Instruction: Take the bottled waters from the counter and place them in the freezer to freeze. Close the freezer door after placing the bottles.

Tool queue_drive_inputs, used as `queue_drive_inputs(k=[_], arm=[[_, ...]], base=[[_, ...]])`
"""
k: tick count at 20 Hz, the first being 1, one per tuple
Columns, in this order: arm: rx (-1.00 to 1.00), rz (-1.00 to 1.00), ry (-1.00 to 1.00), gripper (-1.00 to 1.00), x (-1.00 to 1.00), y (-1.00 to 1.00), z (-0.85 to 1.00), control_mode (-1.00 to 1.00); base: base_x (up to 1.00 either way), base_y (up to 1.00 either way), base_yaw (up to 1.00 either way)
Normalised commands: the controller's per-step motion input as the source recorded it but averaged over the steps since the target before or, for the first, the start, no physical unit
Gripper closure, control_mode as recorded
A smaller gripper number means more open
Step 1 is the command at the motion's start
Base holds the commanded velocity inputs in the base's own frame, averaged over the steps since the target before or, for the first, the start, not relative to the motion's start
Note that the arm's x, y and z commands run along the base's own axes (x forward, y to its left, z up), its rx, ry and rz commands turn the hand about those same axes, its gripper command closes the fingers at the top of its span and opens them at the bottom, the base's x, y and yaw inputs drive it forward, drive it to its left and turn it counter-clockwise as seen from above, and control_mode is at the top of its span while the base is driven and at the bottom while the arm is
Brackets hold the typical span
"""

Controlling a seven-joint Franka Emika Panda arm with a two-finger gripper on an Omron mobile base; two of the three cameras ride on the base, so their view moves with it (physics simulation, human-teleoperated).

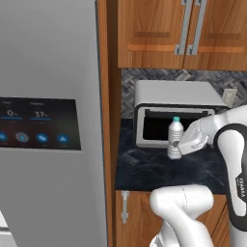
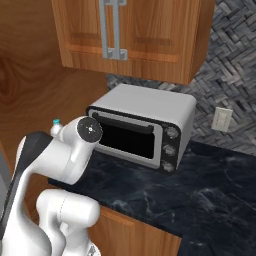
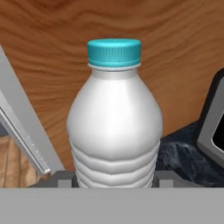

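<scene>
A tall grey refrigerator door with a dark touch display [image 1: 48, 120] stands left of the black marble-look worktop [image 1: 159, 169]. A grey toaster oven [image 1: 173, 113] sits at its back. The tool [image 1: 179, 147] is clamped on an upright whitish plastic bottle with a teal cap [image 1: 175, 137], in front of the oven.

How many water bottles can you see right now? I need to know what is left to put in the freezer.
1. A whitish bottle with a teal cap stands upright over the black counter before the toaster oven, at the gripper. Another may be hidden.
</scene>
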Motion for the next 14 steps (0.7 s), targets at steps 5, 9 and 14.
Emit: queue_drive_inputs(k=[5, 9, 14], arm=[[0.00, 0.00, 0.00, 1.00, 0.00, 0.00, 0.00, 1.00], [0.00, 0.00, 0.00, 1.00, 0.00, 0.00, 0.00, 1.00], [0.00, 0.00, 0.00, 1.00, 0.00, 0.00, 0.00, 1.00]], base=[[-0.81, 0.11, 0.00], [-0.95, 0.27, 0.00], [-0.52, 0.79, 0.00]])
